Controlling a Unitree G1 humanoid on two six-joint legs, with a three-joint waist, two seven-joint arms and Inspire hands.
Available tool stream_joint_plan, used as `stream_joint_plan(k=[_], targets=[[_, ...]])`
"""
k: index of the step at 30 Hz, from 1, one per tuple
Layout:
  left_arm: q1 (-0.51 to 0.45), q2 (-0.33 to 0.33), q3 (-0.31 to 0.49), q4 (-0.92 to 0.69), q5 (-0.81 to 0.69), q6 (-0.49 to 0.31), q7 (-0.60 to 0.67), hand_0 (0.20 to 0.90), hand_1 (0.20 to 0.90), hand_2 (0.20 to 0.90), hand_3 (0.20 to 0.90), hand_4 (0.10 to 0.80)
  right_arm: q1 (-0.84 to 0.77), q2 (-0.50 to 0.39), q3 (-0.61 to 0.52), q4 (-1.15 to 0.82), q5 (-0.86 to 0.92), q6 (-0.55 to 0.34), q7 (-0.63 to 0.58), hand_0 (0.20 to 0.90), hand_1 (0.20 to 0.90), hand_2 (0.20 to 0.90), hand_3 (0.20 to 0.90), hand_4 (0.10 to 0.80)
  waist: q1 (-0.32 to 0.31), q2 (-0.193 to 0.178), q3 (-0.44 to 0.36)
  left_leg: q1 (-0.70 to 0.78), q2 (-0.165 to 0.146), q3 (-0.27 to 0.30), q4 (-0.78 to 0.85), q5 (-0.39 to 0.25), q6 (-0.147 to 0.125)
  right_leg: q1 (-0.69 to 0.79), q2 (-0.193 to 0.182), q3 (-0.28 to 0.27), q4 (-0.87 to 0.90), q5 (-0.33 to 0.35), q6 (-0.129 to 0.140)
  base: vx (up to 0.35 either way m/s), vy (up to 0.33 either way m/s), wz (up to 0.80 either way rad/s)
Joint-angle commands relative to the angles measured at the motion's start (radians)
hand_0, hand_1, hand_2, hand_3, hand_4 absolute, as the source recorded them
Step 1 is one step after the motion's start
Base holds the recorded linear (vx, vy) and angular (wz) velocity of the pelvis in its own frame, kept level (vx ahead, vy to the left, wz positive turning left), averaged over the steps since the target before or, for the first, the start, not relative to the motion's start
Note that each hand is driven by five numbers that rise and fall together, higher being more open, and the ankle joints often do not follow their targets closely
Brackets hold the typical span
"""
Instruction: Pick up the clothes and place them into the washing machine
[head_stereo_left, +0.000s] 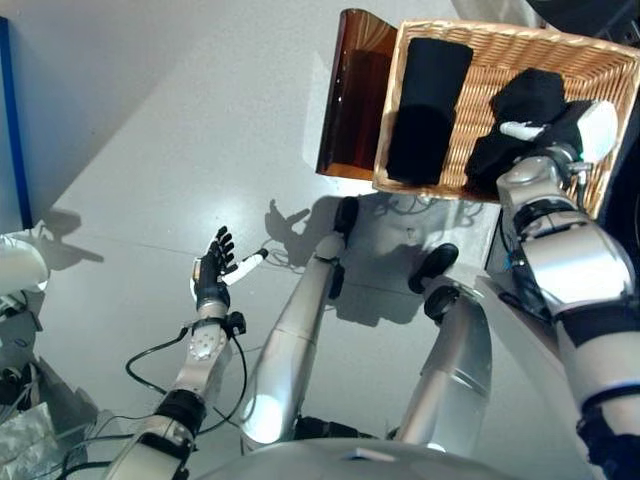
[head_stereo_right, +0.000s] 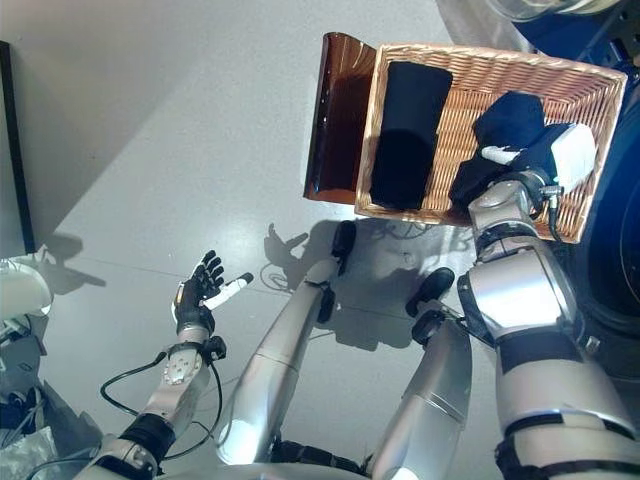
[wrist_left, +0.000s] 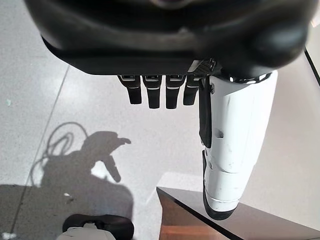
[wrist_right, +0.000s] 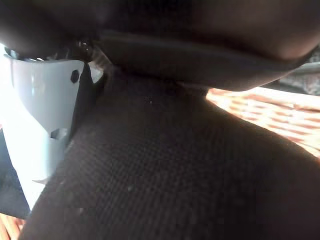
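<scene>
A wicker basket (head_stereo_left: 520, 40) stands on a glossy brown stand at the upper right. Inside it lies a folded black garment (head_stereo_left: 428, 95) on the left, with a crumpled black garment (head_stereo_left: 530, 100) on the right. My right hand (head_stereo_left: 522, 129) reaches into the basket and is buried in the crumpled garment. In the right wrist view this black cloth (wrist_right: 175, 165) fills the frame beside the white-covered thumb (wrist_right: 40, 115). My left hand (head_stereo_left: 212, 268) hovers open over the bare floor at the lower left, holding nothing, its fingers (wrist_left: 157, 92) straight.
The glossy brown end of the stand sticks out at the basket's left side. A dark blue machine front (head_stereo_right: 615, 270) shows at the right edge. A white object (head_stereo_left: 15, 265) and crinkled clear plastic (head_stereo_left: 25, 435) sit at the far left.
</scene>
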Motion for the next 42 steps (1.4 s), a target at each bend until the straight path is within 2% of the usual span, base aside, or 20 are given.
stream_joint_plan(k=[1, 5, 11, 12, 14, 16, 22, 23, 26, 27, 28, 29, 30, 35, 38, 42], targets=[[0.084, 0.066, 0.037, -0.017, -0.023, -0.060, 0.034, 0.900, 0.900, 0.900, 0.900, 0.800, -0.048, -0.002, 0.035, -0.037, -0.035, -0.029, -0.007, 0.205, 0.205, 0.205, 0.205, 0.304, 0.010, 0.039, 0.019, -0.021, -0.032, 0.059, 0.035, -0.098, -0.046, 0.031, 0.024, 0.032, -0.031, -0.010, 0.003, 0.000, 0.000, 0.00], [0.079, 0.065, 0.036, 0.007, -0.020, -0.061, 0.033, 0.900, 0.900, 0.900, 0.900, 0.800, -0.027, -0.003, 0.014, -0.059, -0.019, -0.041, -0.011, 0.200, 0.200, 0.200, 0.200, 0.300, -0.001, 0.035, 0.019, 0.005, -0.027, 0.066, 0.017, -0.092, -0.047, 0.053, 0.029, 0.037, -0.046, -0.004, 0.004, -0.004, -0.006, -0.01], [0.070, 0.063, 0.041, 0.076, -0.020, -0.058, 0.015, 0.900, 0.900, 0.900, 0.900, 0.800, 0.049, 0.009, -0.094, -0.151, 0.149, -0.137, 0.022, 0.200, 0.200, 0.200, 0.200, 0.300, -0.028, 0.018, 0.019, 0.084, -0.014, 0.085, -0.023, -0.077, -0.050, 0.127, 0.051, 0.047, -0.100, 0.015, 0.006, 0.000, -0.012, -0.15], [0.069, 0.065, 0.043, 0.081, -0.021, -0.059, 0.010, 0.900, 0.900, 0.900, 0.900, 0.800, 0.067, 0.017, -0.114, -0.180, 0.192, -0.160, 0.038, 0.200, 0.200, 0.200, 0.200, 0.300, -0.034, 0.012, 0.019, 0.099, -0.010, 0.088, -0.032, -0.074, -0.050, 0.144, 0.056, 0.048, -0.114, 0.020, 0.007, 0.018, -0.023, -0.28], [0.071, 0.055, 0.033, 0.086, -0.009, -0.044, -0.017, 0.900, 0.900, 0.900, 0.900, 0.800, 0.069, -0.029, -0.173, -0.156, 0.317, -0.183, 0.096, 0.200, 0.200, 0.200, 0.200, 0.300, -0.026, 0.021, 0.016, 0.154, -0.009, 0.093, -0.058, -0.070, -0.050, 0.200, 0.057, 0.043, -0.145, 0.029, 0.012, 0.036, -0.026, -0.26], [0.087, 0.057, 0.040, 0.075, -0.012, -0.048, -0.040, 0.900, 0.900, 0.900, 0.900, 0.800, 0.105, -0.024, -0.218, -0.197, 0.415, -0.228, 0.133, 0.200, 0.200, 0.200, 0.200, 0.300, -0.034, 0.018, 0.002, 0.192, 0.000, 0.099, -0.085, -0.066, -0.049, 0.231, 0.062, 0.049, -0.178, 0.041, 0.016, 0.042, -0.003, -0.12], [0.132, 0.039, 0.048, 0.122, -0.018, -0.034, -0.107, 0.900, 0.900, 0.900, 0.900, 0.800, 0.351, 0.077, -0.370, -0.377, 0.749, -0.360, 0.314, 0.200, 0.200, 0.200, 0.200, 0.300, -0.079, -0.002, -0.063, 0.362, 0.016, 0.128, -0.210, -0.044, -0.052, 0.386, 0.084, 0.068, -0.335, 0.089, 0.037, 0.078, 0.019, -0.30], [0.134, 0.040, 0.047, 0.122, -0.019, -0.034, -0.108, 0.900, 0.900, 0.900, 0.900, 0.800, 0.357, 0.079, -0.371, -0.379, 0.753, -0.361, 0.316, 0.200, 0.200, 0.200, 0.200, 0.300, -0.078, -0.003, -0.062, 0.369, 0.016, 0.128, -0.215, -0.043, -0.052, 0.392, 0.086, 0.067, -0.340, 0.091, 0.037, 0.084, 0.032, -0.27], [0.161, 0.022, 0.055, 0.144, -0.026, -0.032, -0.140, 0.900, 0.900, 0.900, 0.900, 0.800, 0.450, 0.119, -0.457, -0.427, 0.856, -0.400, 0.367, 0.200, 0.200, 0.200, 0.200, 0.300, -0.093, 0.014, -0.102, 0.443, 0.014, 0.131, -0.255, -0.040, -0.051, 0.457, 0.081, 0.078, -0.392, 0.106, 0.044, 0.042, 0.033, -0.30], [0.163, 0.023, 0.054, 0.143, -0.026, -0.032, -0.141, 0.900, 0.900, 0.900, 0.900, 0.800, 0.455, 0.120, -0.458, -0.429, 0.856, -0.401, 0.368, 0.200, 0.200, 0.200, 0.200, 0.300, -0.092, 0.018, -0.095, 0.438, 0.017, 0.140, -0.257, -0.016, -0.044, 0.454, 0.081, 0.065, -0.396, 0.129, 0.036, -0.020, 0.073, -0.23], [0.169, 0.012, 0.061, 0.164, -0.020, -0.031, -0.146, 0.900, 0.900, 0.900, 0.900, 0.800, 0.500, 0.150, -0.516, -0.464, 0.935, -0.425, 0.403, 0.200, 0.200, 0.200, 0.200, 0.300, -0.099, 0.033, -0.113, 0.457, 0.013, 0.141, -0.266, -0.016, -0.043, 0.473, 0.076, 0.068, -0.404, 0.128, 0.038, -0.045, 0.047, -0.14], [0.171, 0.013, 0.059, 0.165, -0.021, -0.032, -0.147, 0.900, 0.900, 0.900, 0.900, 0.800, 0.505, 0.151, -0.517, -0.466, 0.937, -0.426, 0.406, 0.200, 0.200, 0.200, 0.200, 0.300, -0.098, 0.032, -0.114, 0.460, 0.012, 0.141, -0.268, -0.015, -0.043, 0.476, 0.076, 0.067, -0.405, 0.129, 0.038, 0.084, 0.054, -0.05], [0.177, 0.002, 0.061, 0.172, -0.018, -0.029, -0.155, 0.900, 0.900, 0.900, 0.900, 0.800, 0.531, 0.177, -0.565, -0.483, 1.017, -0.452, 0.437, 0.200, 0.200, 0.200, 0.200, 0.300, -0.098, 0.050, -0.133, 0.476, 0.006, 0.141, -0.271, -0.017, -0.040, 0.491, 0.072, 0.069, -0.409, 0.128, 0.040, 0.039, 0.024, -0.01], [0.199, -0.012, 0.061, 0.177, -0.009, -0.029, -0.172, 0.900, 0.900, 0.900, 0.900, 0.800, 0.578, 0.220, -0.614, -0.495, 1.104, -0.471, 0.487, 0.200, 0.200, 0.200, 0.200, 0.300, -0.100, 0.076, -0.166, 0.507, -0.003, 0.142, -0.278, -0.028, -0.035, 0.515, 0.066, 0.074, -0.416, 0.129, 0.045, 0.047, 0.036, 0.00], [0.214, -0.027, 0.056, 0.179, -0.004, -0.031, -0.182, 0.900, 0.900, 0.900, 0.900, 0.800, 0.599, 0.255, -0.665, -0.506, 1.181, -0.506, 0.516, 0.200, 0.200, 0.200, 0.200, 0.300, -0.098, 0.103, -0.185, 0.516, -0.012, 0.142, -0.280, -0.033, -0.031, 0.517, 0.059, 0.085, -0.413, 0.126, 0.050, 0.017, 0.030, 0.02], [0.221, -0.031, 0.048, 0.171, -0.002, -0.031, -0.185, 0.900, 0.900, 0.900, 0.900, 0.800, 0.589, 0.253, -0.682, -0.502, 1.192, -0.520, 0.510, 0.200, 0.200, 0.200, 0.200, 0.300, -0.094, 0.117, -0.194, 0.510, -0.015, 0.142, -0.276, -0.036, -0.028, 0.507, 0.057, 0.089, -0.406, 0.122, 0.050, -0.006, 0.015, 0.01]])
